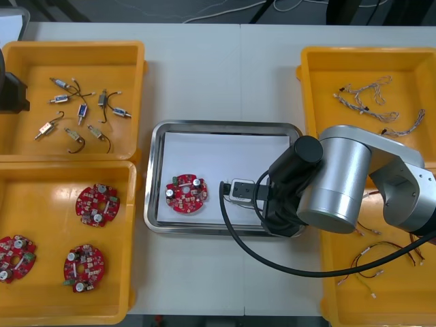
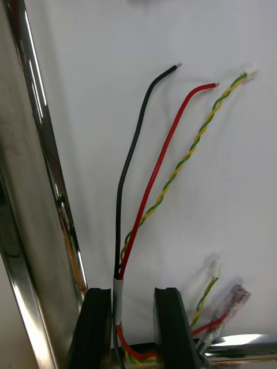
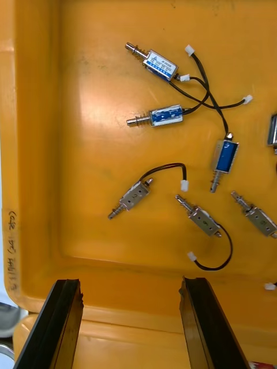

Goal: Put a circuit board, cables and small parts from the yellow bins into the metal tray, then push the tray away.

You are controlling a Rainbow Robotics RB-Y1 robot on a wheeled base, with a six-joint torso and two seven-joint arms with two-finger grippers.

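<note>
A red circuit board (image 1: 186,193) lies on the white inside of the metal tray (image 1: 225,126). My right arm (image 1: 340,180) reaches over the tray's right part. In the right wrist view my right gripper (image 2: 133,328) is opening around a cable bundle (image 2: 151,184) of black, red and twisted yellow-green wires, whose free ends lie on the white tray floor beside the shiny rim (image 2: 34,190). My left gripper (image 3: 130,323) stands open above the upper left yellow bin (image 3: 52,144), over several small metal parts (image 3: 164,115). It touches none of them.
Small metal parts (image 1: 82,112) fill the upper left bin (image 1: 129,54). Three circuit boards (image 1: 97,204) lie in the lower left bin (image 1: 122,272). Twisted cables (image 1: 368,95) are in the upper right bin (image 1: 313,61), thin cables (image 1: 375,262) in the lower right bin (image 1: 334,286).
</note>
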